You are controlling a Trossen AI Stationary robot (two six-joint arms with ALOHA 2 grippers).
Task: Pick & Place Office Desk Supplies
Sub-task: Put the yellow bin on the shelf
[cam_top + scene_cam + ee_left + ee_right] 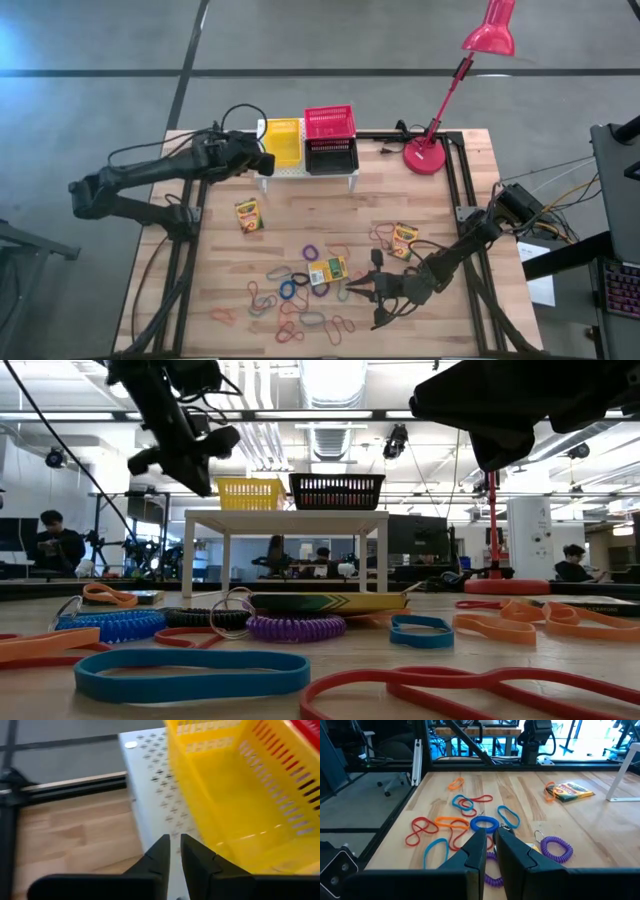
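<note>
Several thin elastic loops [300, 300] in red, orange, blue, purple and green lie flat on the near half of the wooden table. Three yellow-green crayon boxes lie flat among them: one at the left [247, 215], one in the middle [328, 270], one at the right [404, 240]. My right gripper [352, 291] is well above the loops beside the middle box, fingers [476, 851] shut with nothing seen between them. A blue coil loop [484, 824] lies just beyond its fingertips. My left gripper [266, 162] is raised beside the yellow basket [240, 805], shut and empty as far as shows.
A white shelf [300, 172] at the far edge carries the yellow basket [283, 143], a red basket [330, 122] and a black basket [330, 157]. A red desk lamp [428, 155] stands to the shelf's right. Bare wood shows between the shelf and the loops. People sit in the room behind.
</note>
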